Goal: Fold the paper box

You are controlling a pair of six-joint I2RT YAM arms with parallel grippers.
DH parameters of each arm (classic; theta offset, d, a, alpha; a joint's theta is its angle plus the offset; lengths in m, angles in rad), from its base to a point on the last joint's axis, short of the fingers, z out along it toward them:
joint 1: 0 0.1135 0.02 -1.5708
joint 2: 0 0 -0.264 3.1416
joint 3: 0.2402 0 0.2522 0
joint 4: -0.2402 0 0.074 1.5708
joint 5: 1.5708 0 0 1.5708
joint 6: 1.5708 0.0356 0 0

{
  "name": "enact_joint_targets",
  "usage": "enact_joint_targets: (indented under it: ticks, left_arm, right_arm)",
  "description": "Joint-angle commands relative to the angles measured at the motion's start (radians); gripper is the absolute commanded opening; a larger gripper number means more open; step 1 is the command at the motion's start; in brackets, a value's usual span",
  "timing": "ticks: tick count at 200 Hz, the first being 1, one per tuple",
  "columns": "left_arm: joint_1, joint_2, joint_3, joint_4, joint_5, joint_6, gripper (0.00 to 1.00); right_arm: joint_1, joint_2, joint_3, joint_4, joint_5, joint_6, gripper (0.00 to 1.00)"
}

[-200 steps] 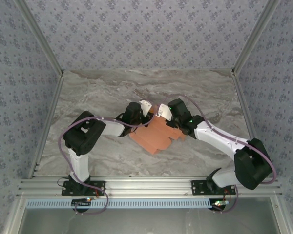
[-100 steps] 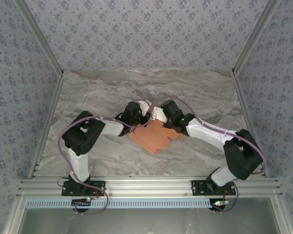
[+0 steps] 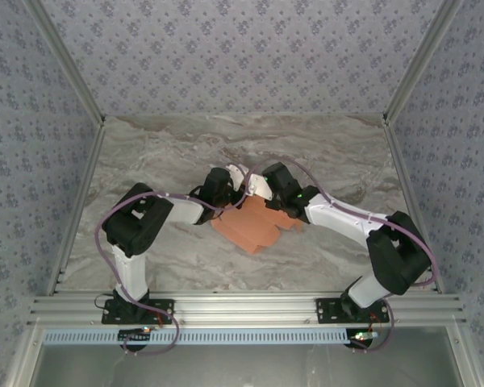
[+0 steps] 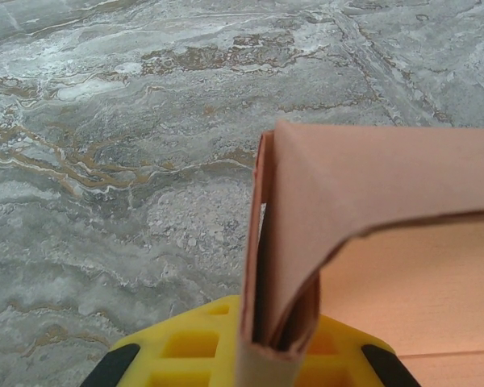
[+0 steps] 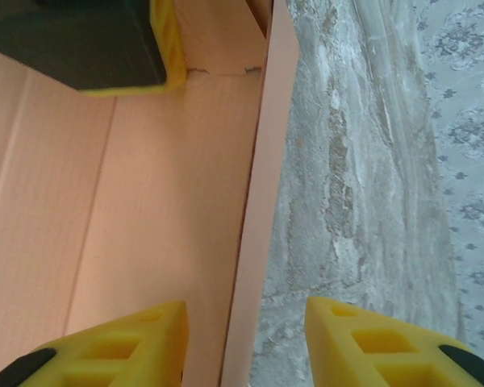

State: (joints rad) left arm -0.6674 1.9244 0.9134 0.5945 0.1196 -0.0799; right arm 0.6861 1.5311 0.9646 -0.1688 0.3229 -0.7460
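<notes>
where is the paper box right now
In the top view the salmon-orange thin cardboard paper box lies centred on the grey marble tabletop between the two arms, its folded flap pinched by the left end effector.

The paper box (image 4: 403, 274) is thin salmon-orange card, matt, with a faint fine grain and a slightly ragged cut edge. The surface (image 4: 129, 161) looks like grey veined stone, smooth with a dull sheen. The left tool (image 4: 266, 355) and right tool (image 5: 246, 326) are matt yellow, seemingly plastic, with moulded hollows. The frame rails (image 3: 250, 306) are pale brushed metal.
</notes>
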Motion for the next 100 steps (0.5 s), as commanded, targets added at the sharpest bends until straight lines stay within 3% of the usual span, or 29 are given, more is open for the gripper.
enact_joint_targets:
  ticks: [1,60,100]
  left_arm:
    - [-0.008,-0.038,0.000,0.000,0.017,0.003,0.09]
    - [-0.004,-0.038,0.004,-0.002,0.018,-0.008,0.09]
    - [-0.001,-0.041,0.003,-0.001,0.021,-0.009,0.09]
  right_arm:
    - [0.001,0.009,0.049,0.027,-0.097,0.066,0.45]
    - [-0.020,-0.088,0.008,0.026,-0.118,0.122,0.41]
    - [-0.029,-0.085,0.001,-0.005,-0.068,0.088,0.24]
